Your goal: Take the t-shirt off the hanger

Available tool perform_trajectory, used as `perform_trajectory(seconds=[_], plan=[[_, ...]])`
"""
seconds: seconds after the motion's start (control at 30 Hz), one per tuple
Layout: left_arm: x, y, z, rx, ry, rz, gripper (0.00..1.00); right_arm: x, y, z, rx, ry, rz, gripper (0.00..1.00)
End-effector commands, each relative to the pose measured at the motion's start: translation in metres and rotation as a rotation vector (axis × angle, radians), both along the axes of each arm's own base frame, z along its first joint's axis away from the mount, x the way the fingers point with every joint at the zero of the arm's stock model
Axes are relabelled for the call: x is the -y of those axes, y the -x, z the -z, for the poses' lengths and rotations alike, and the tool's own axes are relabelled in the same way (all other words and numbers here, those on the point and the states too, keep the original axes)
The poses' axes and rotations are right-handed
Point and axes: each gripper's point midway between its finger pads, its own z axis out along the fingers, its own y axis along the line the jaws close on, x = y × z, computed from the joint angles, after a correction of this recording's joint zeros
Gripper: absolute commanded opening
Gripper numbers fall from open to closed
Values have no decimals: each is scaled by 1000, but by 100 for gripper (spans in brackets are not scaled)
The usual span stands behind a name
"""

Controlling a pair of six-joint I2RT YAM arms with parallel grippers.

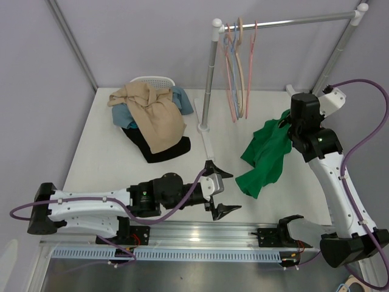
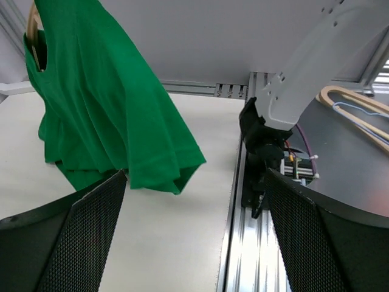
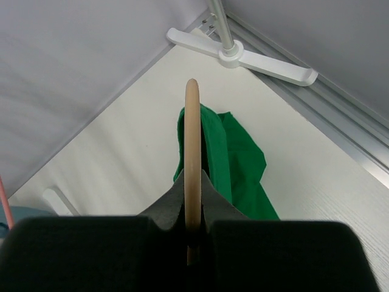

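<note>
A green t-shirt (image 1: 265, 155) drapes loosely from a pale wooden hanger (image 3: 192, 152), raised at right.

The white table (image 1: 100, 155) is carrying a heap of clothes (image 1: 152, 118) at its far left, and the rack's foot (image 1: 205, 129) is standing just beside it.

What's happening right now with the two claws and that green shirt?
Right gripper shut on hanger. Green t-shirt on hanger, not yet off. Left gripper open, apart from it, nothing between.

T-shirt (image 1: 265, 159) green; hanger (image 3: 192, 152) tan; spare hangers (image 1: 237, 73) pink/blue; clothes pile (image 1: 152, 115) tan, blue, blk.
</note>
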Motion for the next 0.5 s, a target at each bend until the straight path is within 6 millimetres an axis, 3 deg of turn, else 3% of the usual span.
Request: perform_trajectory(seconds=[0.0,0.13,0.23,0.27,0.33,0.37,0.4,0.43,0.47], plan=[[15,-11,-19,80,41,-38,99,-4,2,-27,130,-35,19,0],[34,-27,-11,94,-4,-107,100,-18,-1,-24,124,-41,-24,0],[48,-43,11,76,-67,-158,100,-27,-1,-28,138,-47,-48,0],[53,-48,6,54,-58,-170,99,-31,0,-29,143,-47,-58,0],[59,-53,26,16,-120,-162,95,-33,0,-31,146,-46,-68,0],[64,-61,27,-25,-135,-167,86,-35,1,-32,153,-48,-73,0],[67,-57,32,-51,-152,-117,68,-35,1,-33,153,-45,-75,0],[70,-57,30,-72,-152,-105,21,-35,1,-34,155,-43,-74,0],[71,-59,32,-112,-154,-110,1,-33,1,-34,154,-34,-68,0]])
